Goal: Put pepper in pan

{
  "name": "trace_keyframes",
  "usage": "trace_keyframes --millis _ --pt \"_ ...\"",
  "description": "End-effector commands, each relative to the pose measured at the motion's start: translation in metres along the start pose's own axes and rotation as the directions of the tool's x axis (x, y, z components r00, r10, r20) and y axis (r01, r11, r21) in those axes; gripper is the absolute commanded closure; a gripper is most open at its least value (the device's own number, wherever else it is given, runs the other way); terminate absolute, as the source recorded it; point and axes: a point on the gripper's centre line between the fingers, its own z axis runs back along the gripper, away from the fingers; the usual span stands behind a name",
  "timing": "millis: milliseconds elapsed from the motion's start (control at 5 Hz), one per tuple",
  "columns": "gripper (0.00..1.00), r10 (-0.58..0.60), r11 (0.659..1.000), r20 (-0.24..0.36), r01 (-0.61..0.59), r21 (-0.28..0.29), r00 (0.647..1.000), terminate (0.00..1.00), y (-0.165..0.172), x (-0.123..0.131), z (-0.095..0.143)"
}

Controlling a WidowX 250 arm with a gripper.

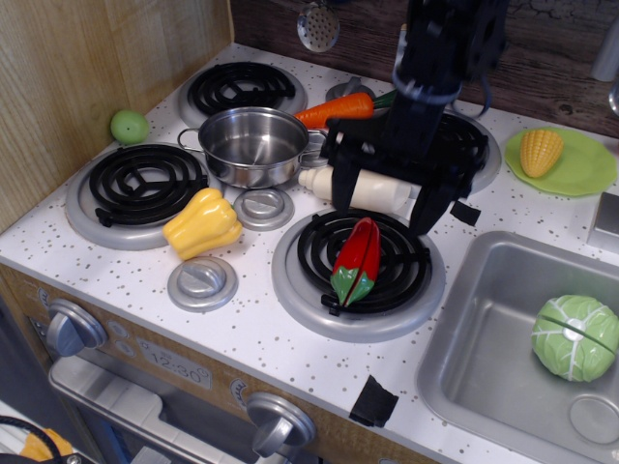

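Note:
The red pepper (357,257) with its green stem end lies on the front right burner (360,267). The steel pan (252,145) stands empty between the two left burners, behind and left of the pepper. My black gripper (380,208) hangs open just above and behind the pepper, one finger (339,192) to the left and one to the right at the burner's far rim. It holds nothing and does not touch the pepper.
A cream bottle (360,188) lies behind the gripper, partly hidden. A yellow bell pepper (202,223) and an orange carrot (338,109) lie near the pan. A green ball (130,126) sits by the left wall. The sink (503,338) holds a cabbage (574,336). Corn (540,151) rests on a green plate.

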Motion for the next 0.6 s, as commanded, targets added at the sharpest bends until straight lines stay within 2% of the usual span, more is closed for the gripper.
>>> trace_keyframes --millis 0,400 --pt "0.00 0.015 0.999 0.062 -0.017 0.039 0.998 0.00 0.007 -0.012 -0.006" --pt "0.00 0.083 0.993 0.119 -0.072 -0.098 0.989 0.00 0.010 -0.023 -0.031"
